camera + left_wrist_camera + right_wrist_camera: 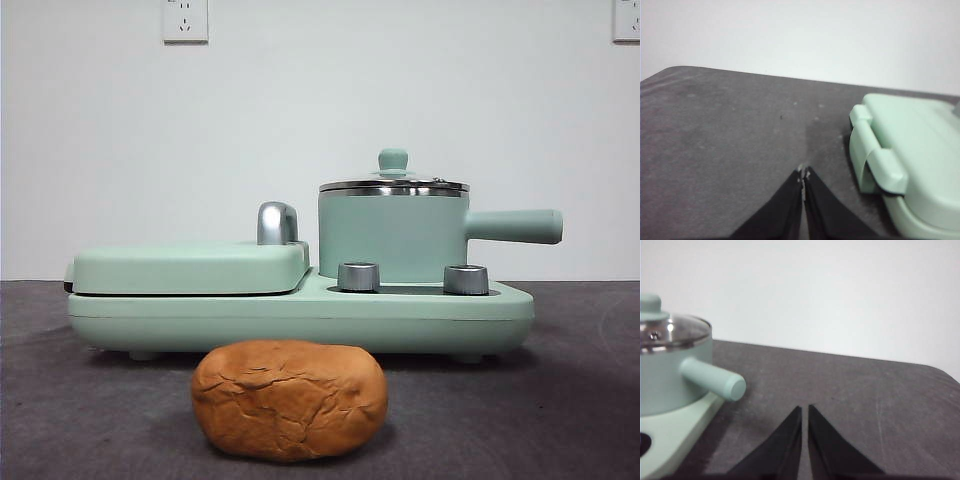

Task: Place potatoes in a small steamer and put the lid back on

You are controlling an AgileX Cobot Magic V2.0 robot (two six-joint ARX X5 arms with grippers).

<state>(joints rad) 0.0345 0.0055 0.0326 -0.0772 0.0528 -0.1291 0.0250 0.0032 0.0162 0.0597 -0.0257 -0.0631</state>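
The bread (289,398), an orange-brown cracked oval lump, lies on the dark table in front of the appliance. The small steamer (392,238) is a mint-green pot with a long side handle (515,226); it stands on the right half of the appliance base and also shows in the right wrist view (665,380). The glass lid (393,183) with its mint knob rests on the pot's rim (670,332). My left gripper (803,173) is shut, hovering over bare table beside the griddle end. My right gripper (804,410) is shut, off to the pot handle's side. Neither arm appears in the front view.
The mint-green appliance base (300,315) carries a flat closed griddle (190,268) with a chrome handle (277,222) on its left half and two steel dials (358,276) in front of the pot. The griddle's end shows in the left wrist view (910,155). A white wall stands behind.
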